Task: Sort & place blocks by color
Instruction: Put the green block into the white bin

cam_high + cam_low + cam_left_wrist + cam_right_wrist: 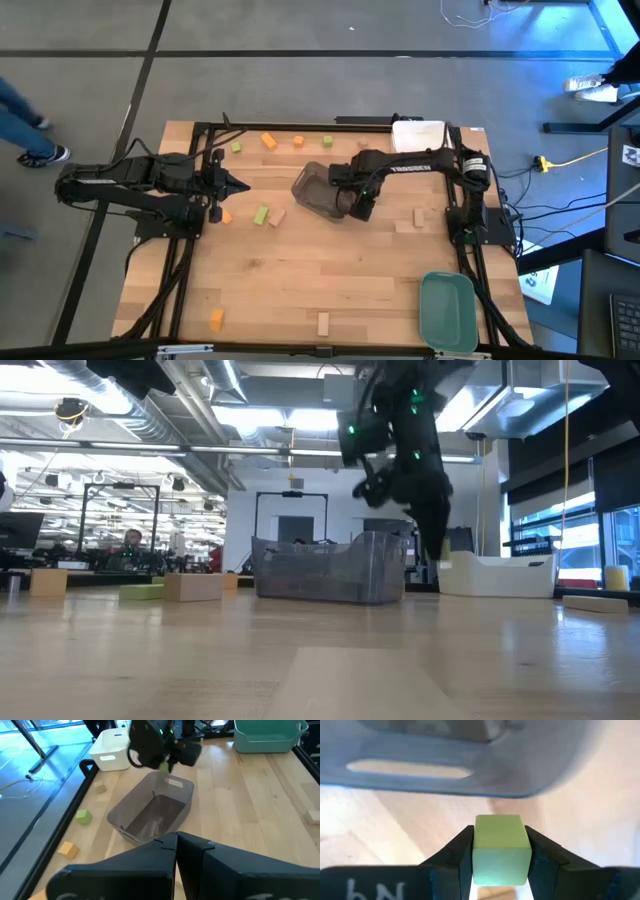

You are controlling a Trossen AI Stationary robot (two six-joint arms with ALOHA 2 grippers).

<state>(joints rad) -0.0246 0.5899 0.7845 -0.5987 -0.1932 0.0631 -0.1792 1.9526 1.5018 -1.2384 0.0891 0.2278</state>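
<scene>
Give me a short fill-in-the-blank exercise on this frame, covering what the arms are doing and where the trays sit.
1. The right gripper is shut on a light ____ block.
2. That gripper hangs beside the rim of the ____ tray.
3. The left gripper holds ____.
4. The white tray sits at the table's far edge; the ____ tray sits near its front right corner.

Missing words: green; grey; nothing; green
</scene>
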